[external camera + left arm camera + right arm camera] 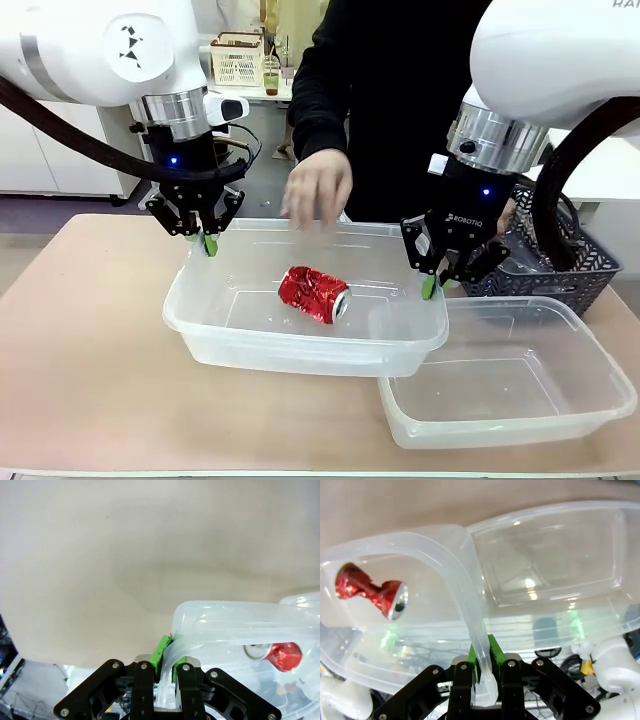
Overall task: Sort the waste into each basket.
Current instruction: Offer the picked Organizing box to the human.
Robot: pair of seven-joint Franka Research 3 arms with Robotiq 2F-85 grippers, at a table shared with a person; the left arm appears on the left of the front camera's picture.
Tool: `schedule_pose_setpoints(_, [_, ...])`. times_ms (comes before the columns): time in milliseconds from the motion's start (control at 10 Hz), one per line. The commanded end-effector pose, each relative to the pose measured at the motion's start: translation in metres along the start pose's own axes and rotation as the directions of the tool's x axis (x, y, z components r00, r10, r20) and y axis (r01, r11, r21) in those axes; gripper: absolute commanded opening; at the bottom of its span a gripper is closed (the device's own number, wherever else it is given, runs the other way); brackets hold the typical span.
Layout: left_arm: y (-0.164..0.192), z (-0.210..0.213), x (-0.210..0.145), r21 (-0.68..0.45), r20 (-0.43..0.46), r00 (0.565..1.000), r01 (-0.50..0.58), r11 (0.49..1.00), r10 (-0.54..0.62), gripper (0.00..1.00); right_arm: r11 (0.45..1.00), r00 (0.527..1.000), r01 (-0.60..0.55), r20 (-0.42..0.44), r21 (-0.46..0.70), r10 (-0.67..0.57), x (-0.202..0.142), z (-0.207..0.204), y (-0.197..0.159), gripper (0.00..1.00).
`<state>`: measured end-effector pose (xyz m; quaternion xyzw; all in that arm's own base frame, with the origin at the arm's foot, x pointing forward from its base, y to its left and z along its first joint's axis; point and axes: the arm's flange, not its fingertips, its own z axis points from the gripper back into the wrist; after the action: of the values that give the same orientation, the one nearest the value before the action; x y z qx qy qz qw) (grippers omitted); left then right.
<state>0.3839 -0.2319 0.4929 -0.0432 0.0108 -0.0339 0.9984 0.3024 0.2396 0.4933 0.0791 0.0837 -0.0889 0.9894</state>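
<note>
Both grippers clamp the tub's rim.
Left gripper (207,240) and right gripper (432,283) pinch the centre tub (200,330); crushed red can (314,294) inside; second tub (590,400) lower right; hand (317,187) above.

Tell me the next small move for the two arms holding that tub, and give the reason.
Probably lower it together and level. The left gripper and right gripper each pinch the rim of the tub, whose right corner overlaps the second tub. A crushed red can lies loose inside and a person's hand hovers above, so tilting may roll it.
</note>
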Motion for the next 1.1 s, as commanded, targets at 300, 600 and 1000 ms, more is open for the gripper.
schedule_pose_setpoints(300, [0.0003, 0.0034, 0.0036, -0.003, 0.007, 1.000, -0.019, 1.000, 0.019, 0.06, 1.000, 1.000, -0.014, -0.018, 0.011, 0.014, -0.0020, 0.0033, -0.0015, 0.09])
schedule_pose_setpoints(600, [0.0003, 0.0034, 0.0036, -0.003, 0.007, 1.000, -0.019, 1.000, 0.019, 0.06, 1.000, 1.000, -0.014, -0.018, 0.011, 0.014, -0.0020, 0.0033, -0.0015, 0.09])
schedule_pose_setpoints(1000, [0.0003, 0.0034, 0.0036, -0.003, 0.007, 1.000, -0.019, 1.000, 0.019, 0.06, 1.000, 1.000, -0.014, -0.018, 0.011, 0.014, -0.0020, 0.0033, -0.0015, 0.09])
